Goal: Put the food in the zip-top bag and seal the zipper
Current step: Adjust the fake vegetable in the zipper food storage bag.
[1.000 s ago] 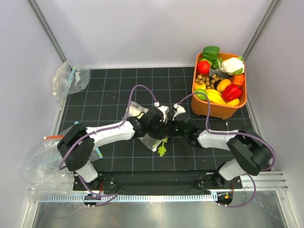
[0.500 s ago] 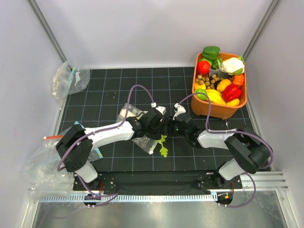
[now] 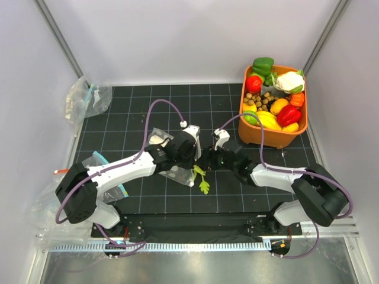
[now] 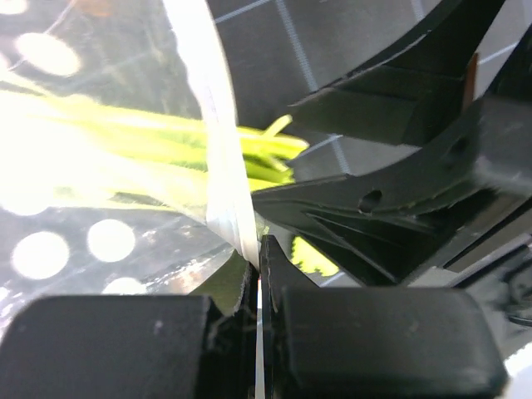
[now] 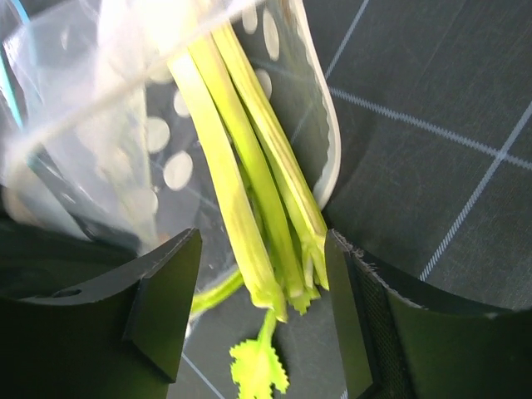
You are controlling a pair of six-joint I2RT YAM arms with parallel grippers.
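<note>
Pinching zip-top bag point(image 5: 158, 158) mouth, left gripper point(image 4: 258, 249); right gripper point(image 5: 262, 312) spread around celery stalk point(image 5: 241, 183).

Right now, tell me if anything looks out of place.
The celery is only partly inside the dotted bag: its leafy end pokes out of the opening, so the bag could not be sealed yet.

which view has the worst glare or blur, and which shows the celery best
Left wrist: worst, celery stalk blown out to glare at left, zip-top bag dots soft blobs. Right wrist: celery sharp, only the bag's top-left corner washed out. Top external: even light, sharp, celery small.
</note>
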